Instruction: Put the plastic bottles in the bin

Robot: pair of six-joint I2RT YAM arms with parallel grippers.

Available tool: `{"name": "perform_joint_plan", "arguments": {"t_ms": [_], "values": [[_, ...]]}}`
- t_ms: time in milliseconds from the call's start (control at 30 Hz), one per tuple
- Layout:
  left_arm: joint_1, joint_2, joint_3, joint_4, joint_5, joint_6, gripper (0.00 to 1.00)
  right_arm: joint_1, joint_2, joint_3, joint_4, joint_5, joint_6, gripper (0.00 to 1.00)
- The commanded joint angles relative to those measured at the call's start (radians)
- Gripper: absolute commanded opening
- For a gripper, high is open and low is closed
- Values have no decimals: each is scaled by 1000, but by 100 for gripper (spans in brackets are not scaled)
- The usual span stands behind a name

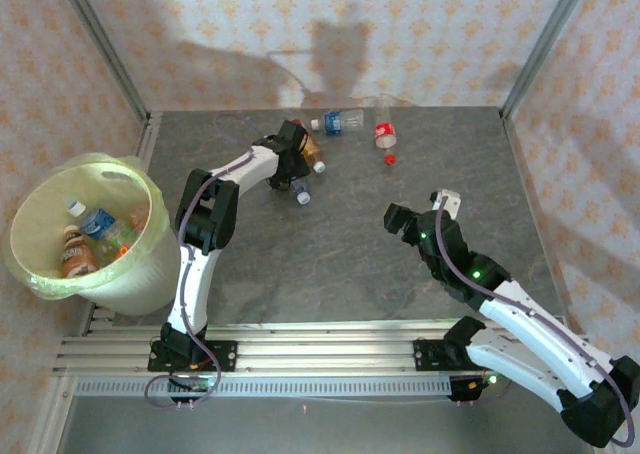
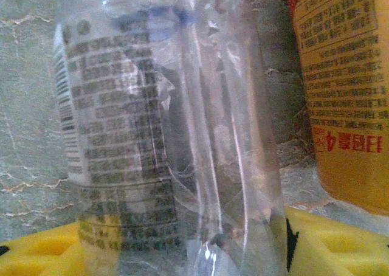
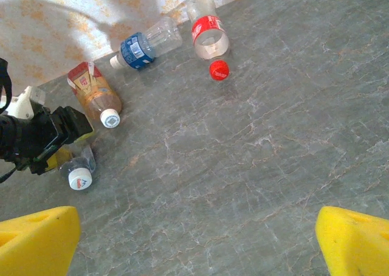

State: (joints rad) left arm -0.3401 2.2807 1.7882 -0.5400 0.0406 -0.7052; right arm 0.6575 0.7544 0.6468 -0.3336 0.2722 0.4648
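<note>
A clear crumpled bottle (image 2: 182, 142) with a white cap (image 1: 302, 197) lies on the table between the yellow fingers (image 2: 340, 245) of my left gripper (image 2: 194, 251). The fingers stand close on either side of it; I cannot tell whether they grip it. Beside it lies an orange-labelled bottle (image 1: 311, 150). Further back are a blue-labelled bottle (image 1: 341, 122) and a red-labelled bottle (image 1: 385, 130), with a loose red cap (image 1: 389, 159) nearby. The bin (image 1: 130, 274) at the left holds several bottles. My right gripper (image 1: 420, 214) hangs open over bare table.
Patterned walls and metal posts close the table in at the back and sides. The grey marble tabletop (image 3: 255, 154) spreads bare under the right gripper. The left arm (image 1: 200, 214) stretches from its base past the bin towards the back.
</note>
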Motion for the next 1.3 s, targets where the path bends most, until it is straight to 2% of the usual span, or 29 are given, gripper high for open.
{"name": "perform_joint_plan", "arguments": {"t_ms": [0,167,433,900,1267], "values": [[6,-77,-41,32,-20,66,63,-5,-21,-7,-6,26,-3,99],[6,-204,-142,96,-21,99,58,-5,-25,-12,31,-25,-45,99],[-13,-494,-362,204,-72,100,52,-5,-23,-29,152,-217,-159,99],[-33,-828,-387,107,-190,144,53,-5,-20,-49,308,-399,-257,99],[-28,-1065,-392,91,-292,159,53,-4,32,-49,385,-446,-222,99]]}}
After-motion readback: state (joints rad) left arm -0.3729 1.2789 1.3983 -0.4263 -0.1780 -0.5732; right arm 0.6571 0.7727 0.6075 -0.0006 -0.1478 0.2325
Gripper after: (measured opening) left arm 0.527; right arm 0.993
